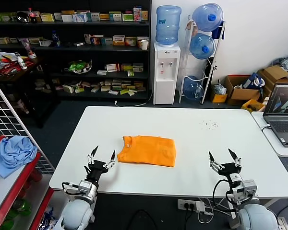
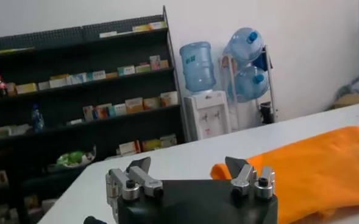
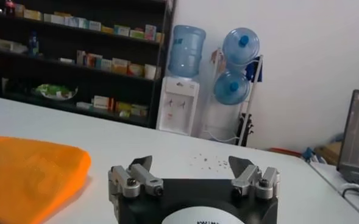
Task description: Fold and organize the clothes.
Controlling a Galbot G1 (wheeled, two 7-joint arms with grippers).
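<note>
A storeroom here: a white table [image 1: 192, 143] in front, dark shelving [image 1: 77, 52] stocked with small boxed goods along the back wall, and a white water dispenser [image 1: 166, 72] topped with a blue bottle. Beside it stands a rack [image 1: 204, 52] holding three more blue water bottles.

On the table, left of centre, lies the orange T-shirt [image 1: 149, 150], folded into a flat rectangle, a small tag showing at its collar edge. The left gripper [image 1: 102, 156] sits at the near left edge of the table just beside the shirt, fingers spread wide, nothing between them. The right gripper [image 1: 224, 158] sits at the near right edge, well apart from the shirt, fingers equally wide and empty.

The head view takes in the laptop [image 1: 282, 115] on a side table at right, cardboard boxes [image 1: 249, 88] on the floor beyond it, and a light blue cloth [image 1: 14, 152] bundled on a red-edged shelf at left. A scatter of dark specks [image 1: 210, 125] marks the table's far right.

The left wrist view brings the shirt's folded edge [image 2: 313, 170] up close, right by one open fingertip [image 2: 237, 165]. The right wrist view has the shirt [image 3: 27, 173] off to one side and the specks [image 3: 206, 159] ahead of its gripper [image 3: 191, 167].

Labels on the shelf goods are too small to read.
</note>
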